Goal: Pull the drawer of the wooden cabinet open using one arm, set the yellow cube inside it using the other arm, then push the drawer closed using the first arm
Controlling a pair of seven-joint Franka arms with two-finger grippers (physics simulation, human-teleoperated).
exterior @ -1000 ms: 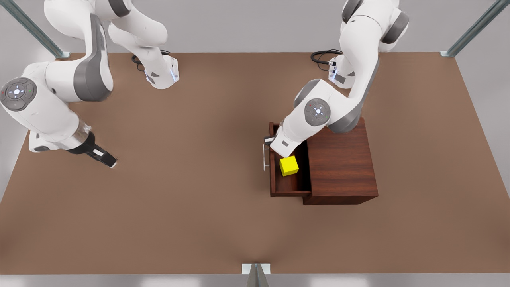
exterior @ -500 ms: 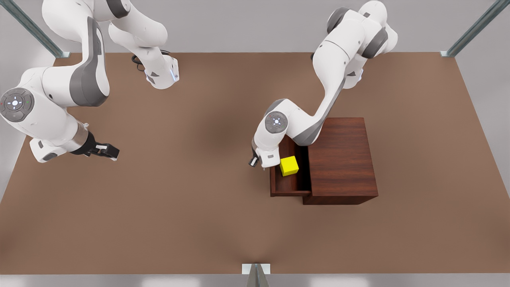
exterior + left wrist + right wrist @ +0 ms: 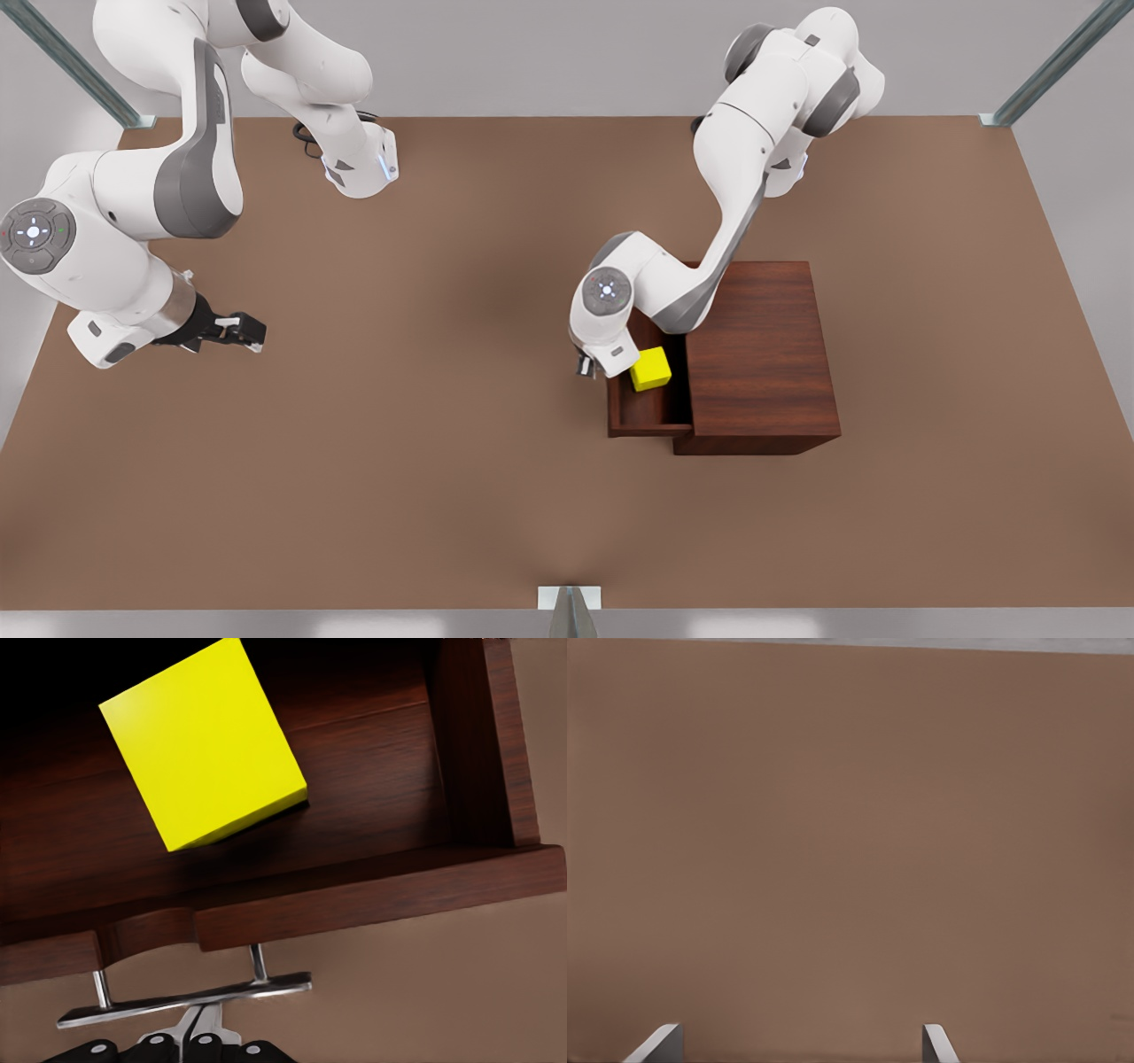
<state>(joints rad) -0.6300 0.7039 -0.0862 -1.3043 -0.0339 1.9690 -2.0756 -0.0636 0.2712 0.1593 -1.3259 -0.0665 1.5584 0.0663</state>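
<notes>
You had small bright yellow cube [image 3: 650, 369] [image 3: 202, 742] lying inside half-open dark reddish-brown grained wooden drawer [image 3: 641, 415] [image 3: 372, 895] of boxy wooden cabinet [image 3: 762, 354]. Left gripper [image 3: 586, 367] [image 3: 177, 1050], fingers seemingly together, sat at slim silver bar handle [image 3: 186, 999]. Right gripper [image 3: 246, 331] [image 3: 802, 1041], fingers spread, waited over matte brown table [image 3: 425, 461] [image 3: 850, 842].

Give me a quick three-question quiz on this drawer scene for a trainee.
1. True or false: the yellow cube lies inside the drawer.
2. Which gripper is at the drawer's handle? A) left gripper B) right gripper
3. Fill in: the right gripper hangs over the bare ____.
Key: 1 true; 2 A; 3 table.
</notes>
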